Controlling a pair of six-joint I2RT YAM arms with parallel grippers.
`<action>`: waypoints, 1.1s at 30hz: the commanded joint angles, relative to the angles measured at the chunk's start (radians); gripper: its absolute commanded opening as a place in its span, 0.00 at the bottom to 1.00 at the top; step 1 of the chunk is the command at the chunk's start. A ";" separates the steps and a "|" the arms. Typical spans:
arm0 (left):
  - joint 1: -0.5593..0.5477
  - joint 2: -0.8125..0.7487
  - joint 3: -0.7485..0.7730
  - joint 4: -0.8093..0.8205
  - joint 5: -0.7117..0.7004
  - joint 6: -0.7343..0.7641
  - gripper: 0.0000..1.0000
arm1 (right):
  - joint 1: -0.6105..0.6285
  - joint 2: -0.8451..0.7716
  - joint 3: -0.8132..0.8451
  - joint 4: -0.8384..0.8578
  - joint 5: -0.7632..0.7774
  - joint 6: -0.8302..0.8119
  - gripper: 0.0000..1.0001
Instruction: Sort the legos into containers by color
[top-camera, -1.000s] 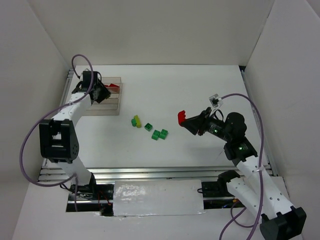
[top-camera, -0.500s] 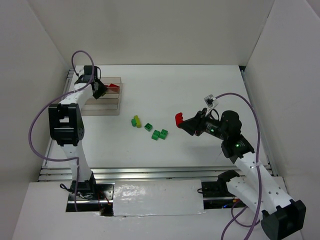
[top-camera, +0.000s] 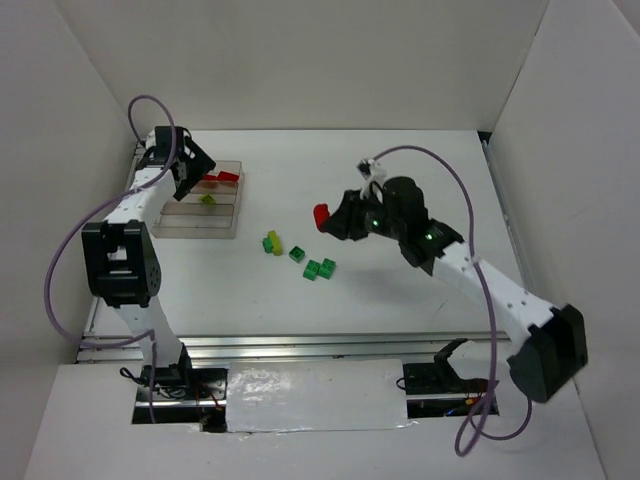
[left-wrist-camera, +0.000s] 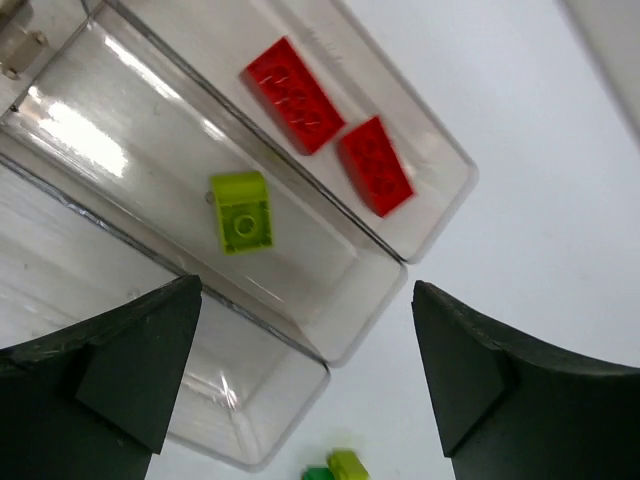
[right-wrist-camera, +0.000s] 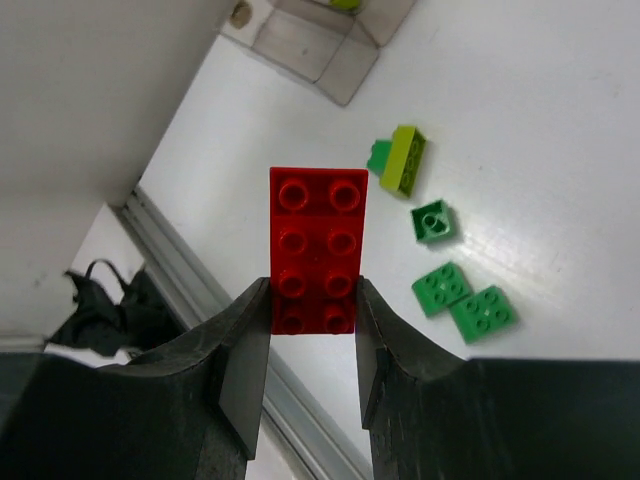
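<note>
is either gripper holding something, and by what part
The right gripper pinches a red brick by its long sides at one end. The left gripper is open and empty over the tray.

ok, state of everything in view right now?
Left gripper: open, over the tray.
Right gripper: shut on red brick, held in the air.
Tray: two red bricks in one outer compartment, yellow-green brick in the middle.
Green bricks: loose on table.
</note>
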 joint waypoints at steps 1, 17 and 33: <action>0.000 -0.245 0.019 -0.048 0.036 -0.009 0.99 | 0.032 0.203 0.264 0.014 0.116 0.034 0.00; 0.003 -1.117 -0.544 -0.162 0.239 0.343 1.00 | 0.086 1.383 1.459 0.297 0.016 0.384 0.02; 0.006 -1.115 -0.624 -0.153 0.313 0.353 0.99 | 0.146 1.618 1.624 0.466 0.255 0.439 0.16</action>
